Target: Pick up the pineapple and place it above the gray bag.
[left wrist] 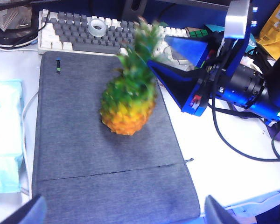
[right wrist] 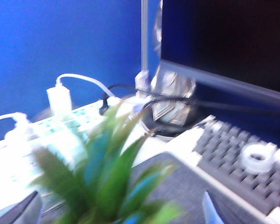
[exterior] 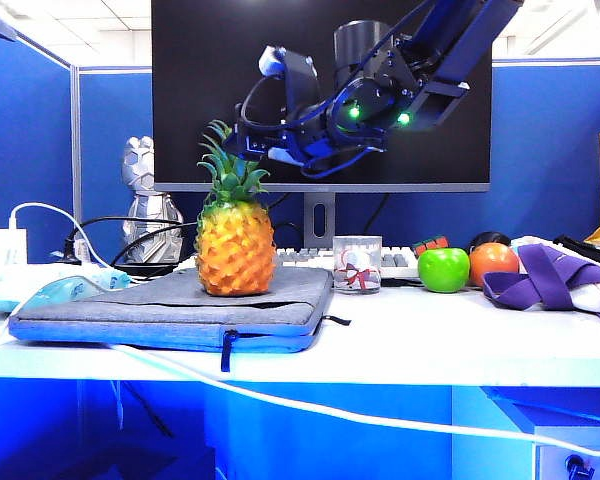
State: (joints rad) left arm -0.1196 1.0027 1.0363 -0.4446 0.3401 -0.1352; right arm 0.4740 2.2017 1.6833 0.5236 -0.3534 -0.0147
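Observation:
The pineapple (exterior: 235, 250) stands upright on the gray bag (exterior: 160, 305), which lies flat on the white table. In the left wrist view the pineapple (left wrist: 128, 105) rests near the middle of the bag (left wrist: 84, 158). My right gripper (exterior: 265, 150) hangs open just above and beside the leaf crown (right wrist: 102, 182). Its fingertips (right wrist: 210, 210) stand wide on either side of the leaves, gripping nothing. Seen from the left wrist camera, the right gripper (left wrist: 182, 79) sits next to the crown. My left gripper (left wrist: 123, 212) is open over the bag's near end, empty.
A glass cup (exterior: 357, 264), a green apple (exterior: 443, 269) and an orange fruit (exterior: 493, 262) stand right of the bag, then a purple-strapped bag (exterior: 555, 280). Behind are a keyboard (left wrist: 84, 30) with a tape roll (left wrist: 97, 27) and a monitor (exterior: 320, 90). A white cable (exterior: 330, 410) crosses the front.

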